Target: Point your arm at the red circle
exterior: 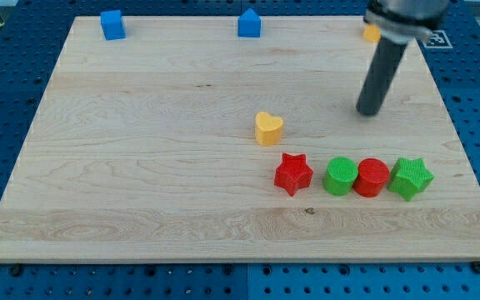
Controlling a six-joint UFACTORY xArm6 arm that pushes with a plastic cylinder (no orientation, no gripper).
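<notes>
The red circle (372,177) lies low on the view's right of the wooden board (140,167), touching a green circle (340,176) on its left and a green star (411,177) on its right. A red star (293,173) lies just left of the green circle. My tip (367,112) is moving just over the board above the red circle, well apart from it. The dark rod rises from the tip to the view's top edge.
A yellow heart (268,128) lies near the board's middle, left of my tip. Two blue blocks (112,25) (249,23) stand along the top edge. An orange block (372,32) at the top right is partly hidden by the rod.
</notes>
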